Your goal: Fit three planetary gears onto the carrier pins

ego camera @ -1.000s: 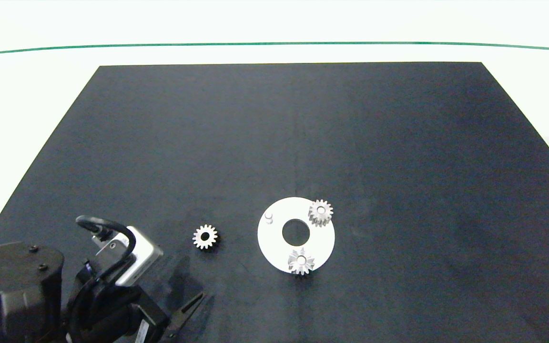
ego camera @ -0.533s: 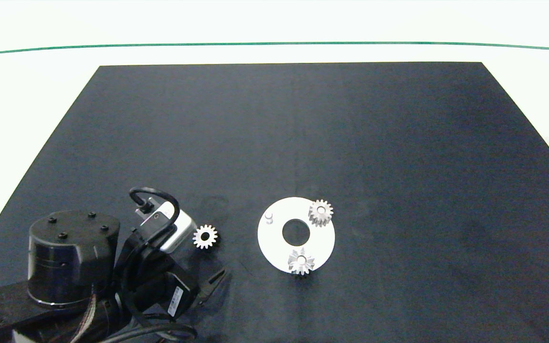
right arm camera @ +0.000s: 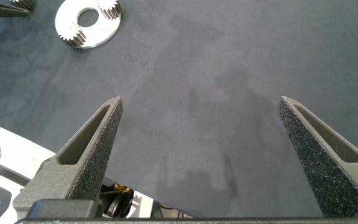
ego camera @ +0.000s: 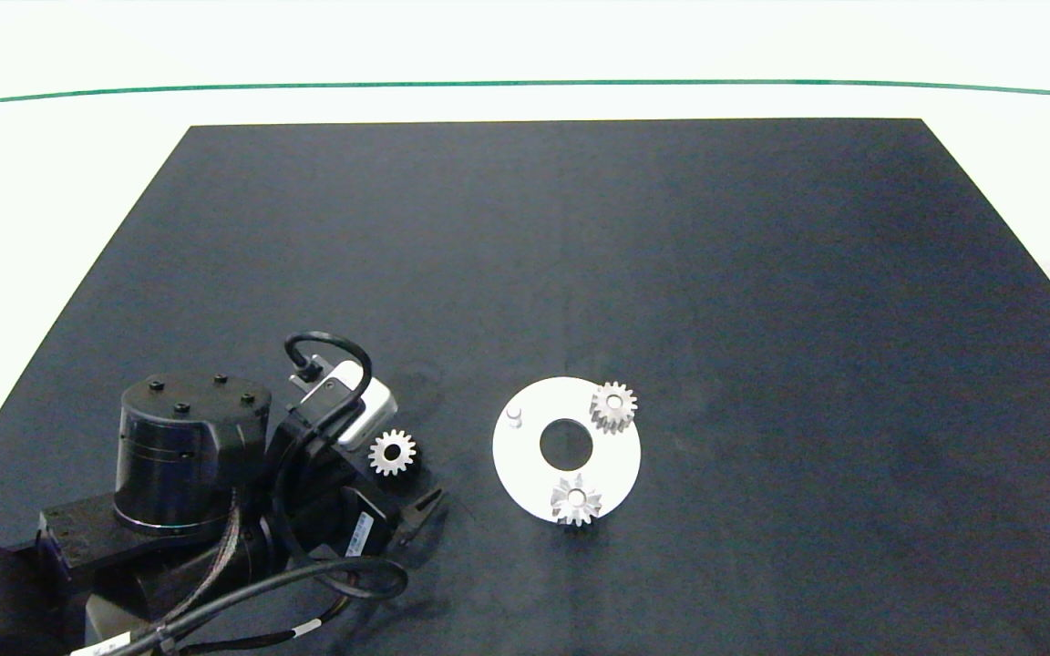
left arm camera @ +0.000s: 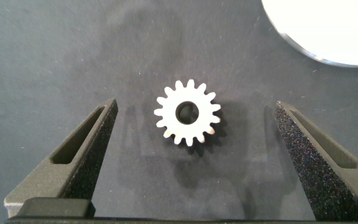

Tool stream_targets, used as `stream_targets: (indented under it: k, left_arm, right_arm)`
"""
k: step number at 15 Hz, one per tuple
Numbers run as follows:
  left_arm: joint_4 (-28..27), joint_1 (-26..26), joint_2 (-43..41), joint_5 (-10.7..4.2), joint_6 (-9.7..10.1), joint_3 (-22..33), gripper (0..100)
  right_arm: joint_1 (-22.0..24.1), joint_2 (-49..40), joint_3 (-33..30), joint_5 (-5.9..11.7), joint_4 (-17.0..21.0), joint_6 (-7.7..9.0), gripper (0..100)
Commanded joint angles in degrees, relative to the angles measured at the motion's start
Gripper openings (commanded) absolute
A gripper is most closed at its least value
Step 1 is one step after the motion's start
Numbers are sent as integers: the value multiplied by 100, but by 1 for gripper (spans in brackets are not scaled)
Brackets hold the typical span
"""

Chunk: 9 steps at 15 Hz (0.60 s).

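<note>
Since a second ago the left arm has swung in from the lower left corner, and the left hand now hangs spread wide over the loose gear, fingers on either side without touching it. That gear lies flat on the dark surface, just left of the white disc. Two gears sit on their pins; the third pin stands bare. Right hand hovers wide open and empty, well away from the disc.
</note>
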<state>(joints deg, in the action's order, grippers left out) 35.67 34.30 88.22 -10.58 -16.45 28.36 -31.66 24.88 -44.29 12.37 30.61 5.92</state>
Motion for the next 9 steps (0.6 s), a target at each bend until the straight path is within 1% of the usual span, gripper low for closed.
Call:
stream_targets:
  k: [1, 2, 6, 8, 9]
  left_arm:
    - [107, -91, 160, 21, -8, -5, 95]
    - [160, -117, 213, 65, -17, 3, 94]
    - [186, -258, 301, 118, -52, 3, 86]
    - [186, -284, 301, 214, -87, -5, 82]
    - [186, -337, 301, 232, -87, -14, 80]
  right_arm:
    - [-7, 17, -1, 2, 15, 5, 100]
    - [-7, 8, 8, 2, 15, 5, 100]
    - [-16, -27, 8, 2, 24, 23, 100]
    - [-7, -10, 8, 2, 24, 32, 100]
    - [-7, -10, 8, 2, 15, 32, 100]
